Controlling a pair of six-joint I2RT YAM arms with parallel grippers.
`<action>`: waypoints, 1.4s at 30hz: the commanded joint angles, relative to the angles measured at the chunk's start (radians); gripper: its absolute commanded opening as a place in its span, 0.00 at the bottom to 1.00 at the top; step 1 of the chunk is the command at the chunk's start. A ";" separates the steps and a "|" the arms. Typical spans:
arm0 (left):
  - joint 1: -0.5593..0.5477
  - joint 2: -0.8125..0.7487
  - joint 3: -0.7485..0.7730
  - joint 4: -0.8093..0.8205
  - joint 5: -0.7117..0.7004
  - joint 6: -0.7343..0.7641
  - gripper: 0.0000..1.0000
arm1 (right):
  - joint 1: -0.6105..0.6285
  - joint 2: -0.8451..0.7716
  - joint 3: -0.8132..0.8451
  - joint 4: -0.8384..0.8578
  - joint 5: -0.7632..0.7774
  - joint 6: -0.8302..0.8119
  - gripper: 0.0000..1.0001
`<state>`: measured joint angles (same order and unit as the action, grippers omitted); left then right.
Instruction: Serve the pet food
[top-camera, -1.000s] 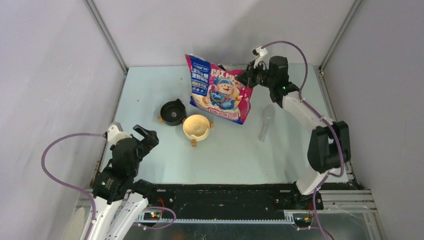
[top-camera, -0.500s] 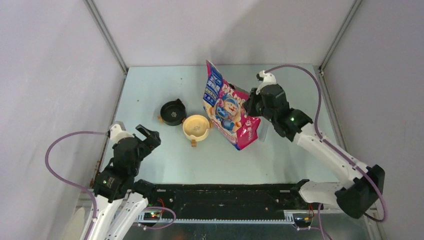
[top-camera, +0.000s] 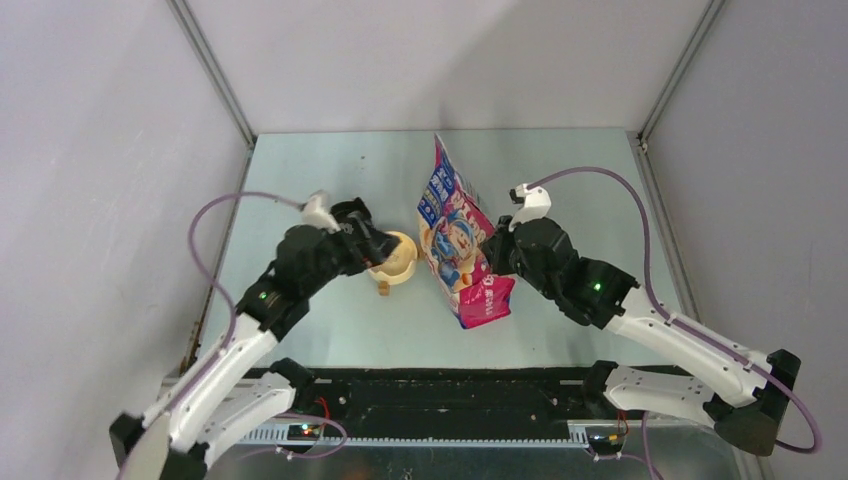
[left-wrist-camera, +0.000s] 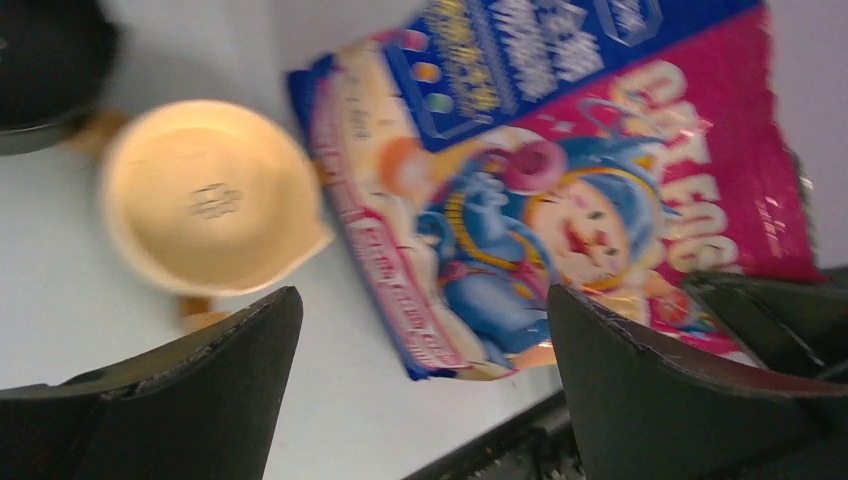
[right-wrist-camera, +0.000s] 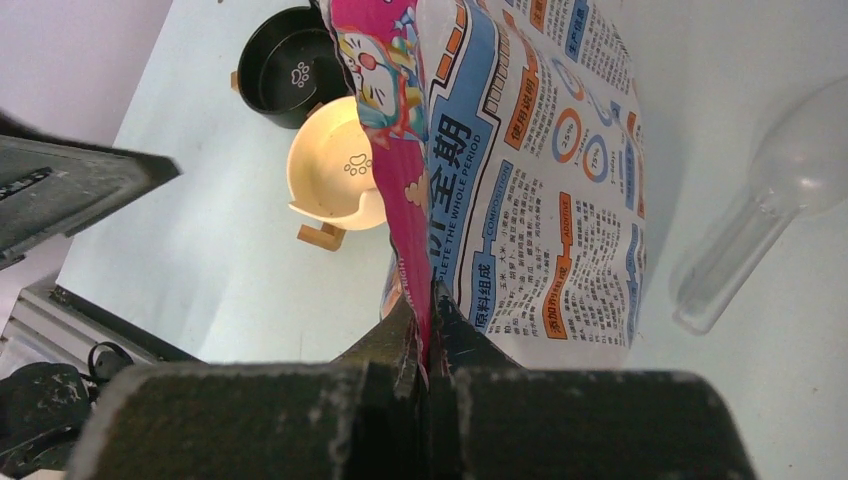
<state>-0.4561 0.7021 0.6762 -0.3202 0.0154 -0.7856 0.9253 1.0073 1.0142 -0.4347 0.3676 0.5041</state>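
Note:
The blue-and-pink cat bag (top-camera: 455, 245) hangs tilted in the middle of the table, just right of the cream bowl (top-camera: 402, 264). My right gripper (top-camera: 497, 257) is shut on the bag's pink edge (right-wrist-camera: 425, 270). The right wrist view shows the bag's printed back (right-wrist-camera: 530, 180). My left gripper (top-camera: 383, 248) hovers over the bowls with its jaws wide open and nothing between them. Past it, the left wrist view shows the cream bowl (left-wrist-camera: 205, 195) and the bag's front (left-wrist-camera: 560, 190). Both bowls look empty. The pet food is hidden from every view.
A black bowl (right-wrist-camera: 290, 70) stands just behind the cream bowl (right-wrist-camera: 340, 170); my left arm covers it in the top view. A clear plastic scoop (right-wrist-camera: 770, 210) lies on the table to the bag's right. The black base rail (top-camera: 450, 390) runs along the near edge.
My right arm has carried the bag from the back of the table nearer, to beside the cream bowl. My left arm has reached from the near left out over the bowls.

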 joint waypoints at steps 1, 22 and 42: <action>-0.162 0.206 0.180 0.253 0.091 0.030 0.99 | 0.038 -0.037 0.024 0.137 -0.068 0.046 0.00; -0.295 0.606 0.507 0.253 0.090 0.043 0.99 | -0.054 0.047 -0.045 0.158 -0.130 -0.004 0.00; -0.320 0.622 0.491 0.214 -0.012 0.023 0.72 | -0.041 0.014 -0.068 0.180 -0.148 0.002 0.00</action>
<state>-0.7689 1.3167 1.1488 -0.1066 0.0322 -0.7692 0.8703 1.0206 0.9554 -0.3077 0.2604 0.4973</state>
